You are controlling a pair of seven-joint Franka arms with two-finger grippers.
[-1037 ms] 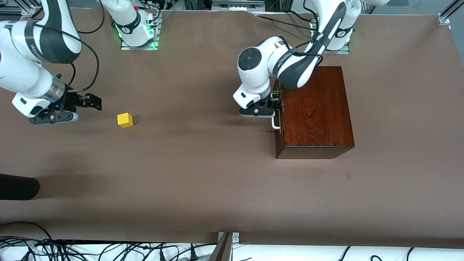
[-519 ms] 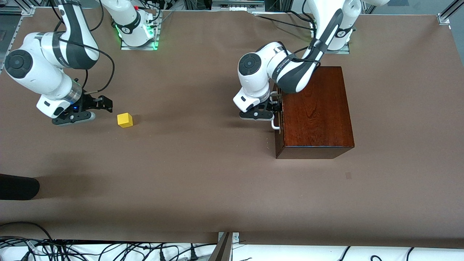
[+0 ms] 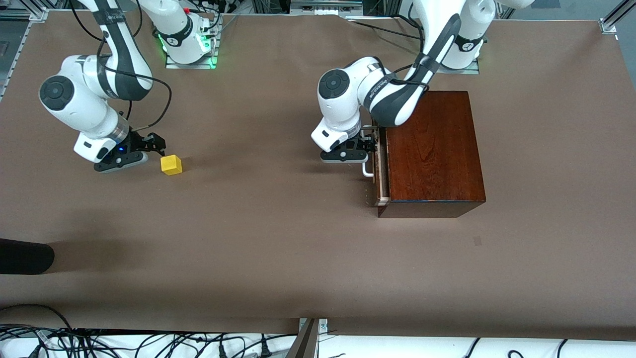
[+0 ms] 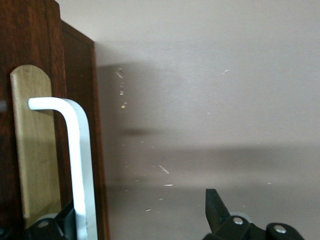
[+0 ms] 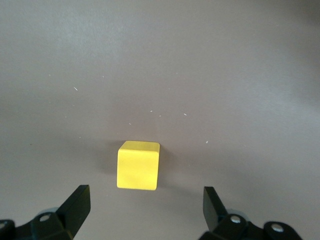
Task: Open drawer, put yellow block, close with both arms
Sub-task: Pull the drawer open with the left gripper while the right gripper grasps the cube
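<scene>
Glossy dark mahogany, the wooden box sits at centre right of the front frame on the brown desk. Its pale bare-wood drawer with the white metal loop handle stands slightly pulled out, a thin strip of light wood showing. The left arm's black tool is at that handle; in the left wrist view its fingers are spread wide, one finger against the handle and the other apart from it. At middle left of the front frame, the small bright yellow cube rests on the desk. The right arm's black tool hangs just beside it, fingers spread, touching nothing; the right wrist view shows the cube between the open fingertips.
</scene>
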